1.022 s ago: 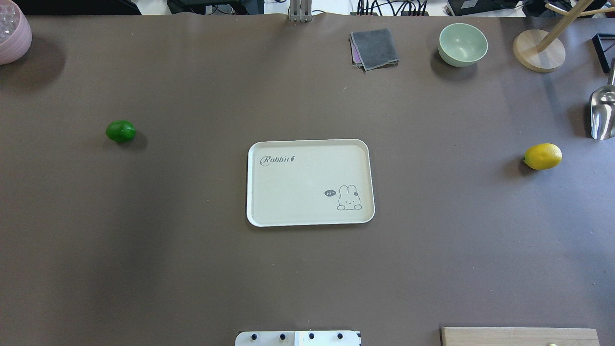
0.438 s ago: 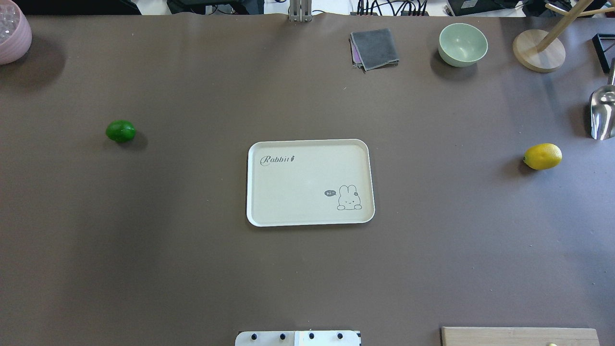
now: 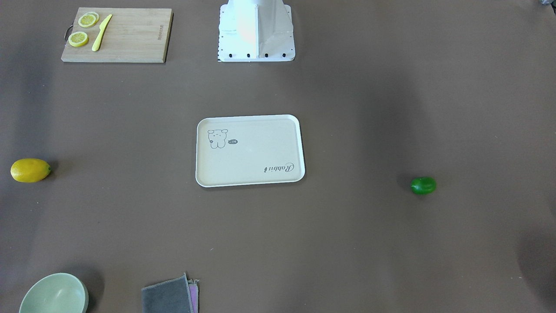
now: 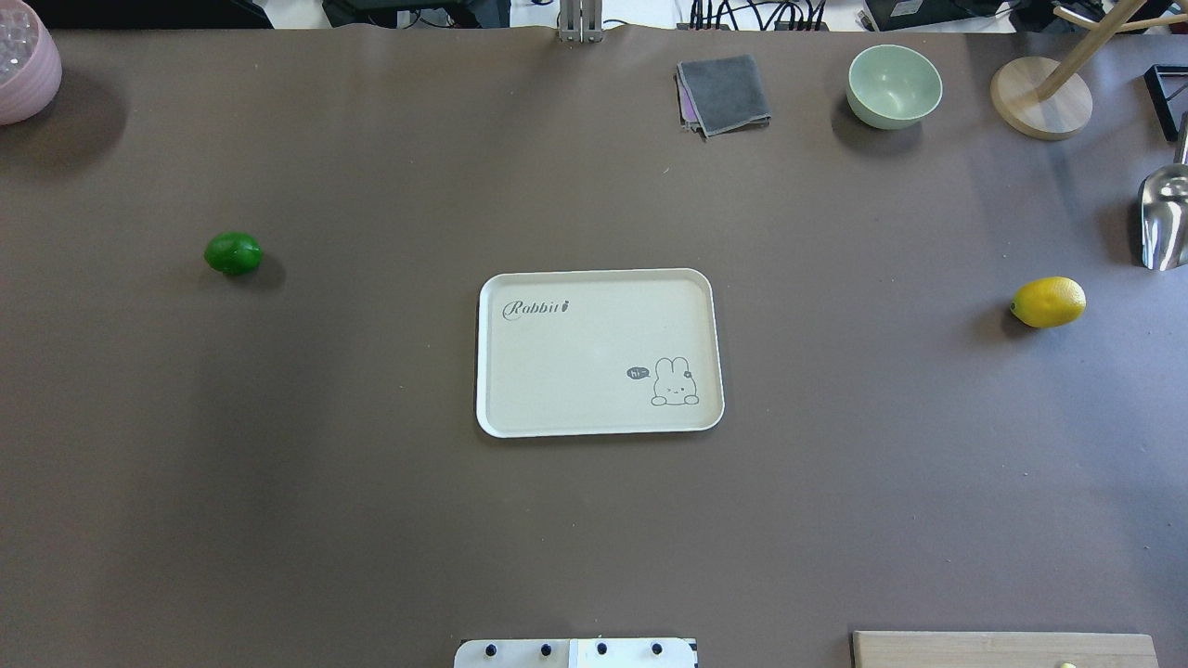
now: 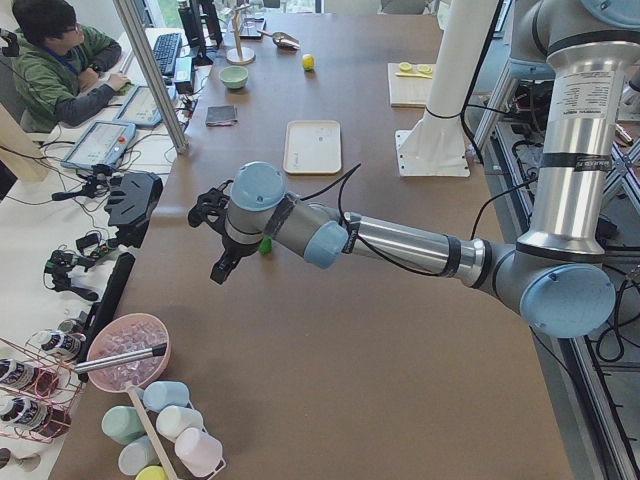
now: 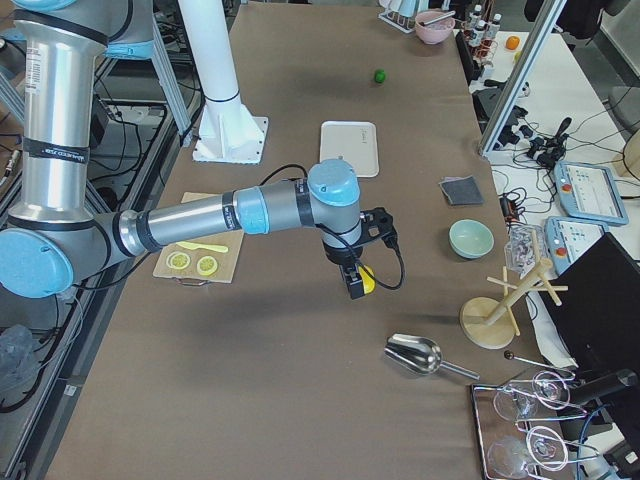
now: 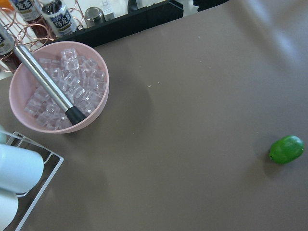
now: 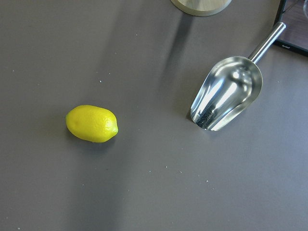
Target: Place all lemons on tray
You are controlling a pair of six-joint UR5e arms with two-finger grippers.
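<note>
Tray (image 4: 600, 276) sits mid-tabletop (image 4: 371, 520). Green lemon (image 4: 233, 252) lies well off toward left hand (image 5: 220, 268), yellow lemon (image 4: 1048, 301) toward right hand (image 6: 354, 285), long axis pointing roughly at tray. Each arm is nearer its own lemon; can't tell how wide either hand is.

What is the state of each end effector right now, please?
Left end effector: cannot be told; only a side view.
Right end effector: cannot be told; only a side view.

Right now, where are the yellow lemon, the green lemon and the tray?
yellow lemon (image 4: 1048, 302): overhead view, centre of fruit.
green lemon (image 4: 233, 253): overhead view, centre of fruit.
tray (image 4: 575, 362): overhead view, bare middle.
</note>
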